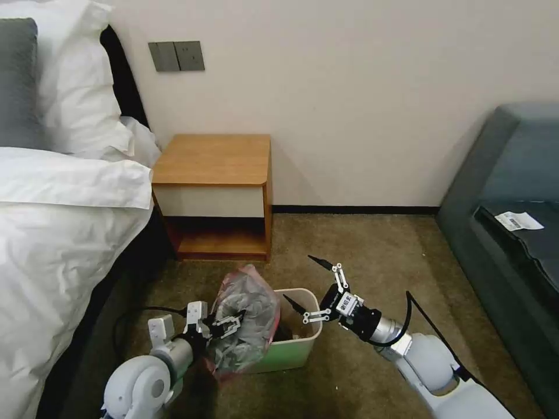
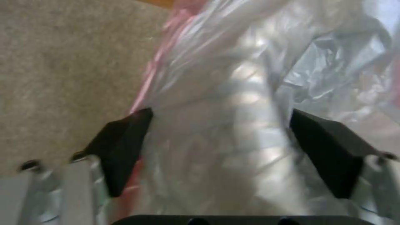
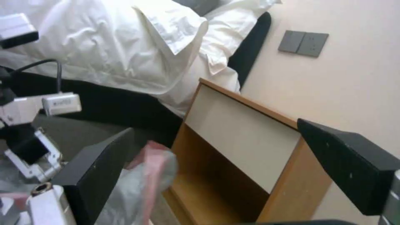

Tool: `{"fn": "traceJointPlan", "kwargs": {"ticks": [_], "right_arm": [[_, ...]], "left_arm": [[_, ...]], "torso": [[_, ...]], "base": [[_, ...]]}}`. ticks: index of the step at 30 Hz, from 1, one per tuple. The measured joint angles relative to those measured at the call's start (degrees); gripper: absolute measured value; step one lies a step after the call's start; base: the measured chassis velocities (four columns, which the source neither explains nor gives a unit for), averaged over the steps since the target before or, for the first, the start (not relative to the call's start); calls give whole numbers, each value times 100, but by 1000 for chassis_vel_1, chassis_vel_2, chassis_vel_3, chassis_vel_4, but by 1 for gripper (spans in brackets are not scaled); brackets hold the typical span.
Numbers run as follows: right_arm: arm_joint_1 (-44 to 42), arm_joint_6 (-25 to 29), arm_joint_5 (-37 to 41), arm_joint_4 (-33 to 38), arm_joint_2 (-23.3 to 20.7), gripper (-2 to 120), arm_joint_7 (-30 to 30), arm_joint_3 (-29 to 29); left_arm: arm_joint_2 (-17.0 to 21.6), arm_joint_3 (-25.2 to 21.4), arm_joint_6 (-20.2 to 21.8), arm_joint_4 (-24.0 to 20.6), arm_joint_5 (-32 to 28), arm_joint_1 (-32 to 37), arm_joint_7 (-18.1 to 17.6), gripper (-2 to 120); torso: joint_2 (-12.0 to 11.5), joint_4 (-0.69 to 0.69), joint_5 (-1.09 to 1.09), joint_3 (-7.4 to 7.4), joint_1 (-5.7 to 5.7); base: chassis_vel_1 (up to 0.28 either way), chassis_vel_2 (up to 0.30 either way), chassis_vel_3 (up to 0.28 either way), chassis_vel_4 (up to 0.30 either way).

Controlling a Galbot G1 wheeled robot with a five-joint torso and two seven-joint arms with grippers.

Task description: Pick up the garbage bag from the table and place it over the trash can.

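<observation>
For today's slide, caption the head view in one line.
Left gripper closing on the garbage bag at the trash can; right gripper open beside it.

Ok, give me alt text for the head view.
The left gripper is closing on a crinkly translucent grey garbage bag with a pink-red rim at the left side of a pale green, cream-rimmed plastic trash can. The right gripper hovers open over the can, before an orange-brown wooden nightstand.

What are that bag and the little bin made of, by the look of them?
The garbage bag, between the left hand's open fingers, looks like thin translucent plastic film: crinkled, glossy, pink-red at the rim. The trash can seems smooth moulded plastic, cream rim, pale green outside.
</observation>
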Motion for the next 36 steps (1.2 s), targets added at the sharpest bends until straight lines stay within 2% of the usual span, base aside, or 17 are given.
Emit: {"fn": "traceJointPlan", "kwargs": {"ticks": [10,13,15,17,18,20,25,36], "right_arm": [[-15,4,20,49,-38,100,-3,41],[-28,4,22,65,-40,100,-3,50],[-30,4,23,67,-39,100,-3,52],[-35,4,24,68,-37,100,-3,54],[-35,4,24,68,-37,100,-3,54],[-44,4,25,92,-40,100,-3,58],[-44,4,26,102,-38,100,3,59],[-18,-1,26,106,-25,100,22,40]], "left_arm": [[5,144,-32,134,83,-31,66,56],[-13,195,-40,151,82,-31,71,44],[-20,202,-45,155,82,-30,71,41],[-39,219,-59,171,85,-21,72,31],[-39,219,-59,171,85,-21,72,31],[-74,224,-93,171,101,17,73,20],[-121,201,-206,170,165,88,71,12],[-295,53,-423,1,255,266,-32,12]], "torso": [[1,3,6,-2,-1],[2,2,4,-2,-1],[1,2,4,-2,-1],[3,2,4,-2,-1],[3,2,4,-2,-1],[3,1,4,-2,-1],[4,0,4,-2,-1],[1,-1,-5,2,0]], "base": [[0,0,0,0],[0,0,0,0],[0,0,0,0],[0,0,0,0],[0,0,0,0],[0,0,0,0],[0,0,0,0],[0,0,0,0]]}}
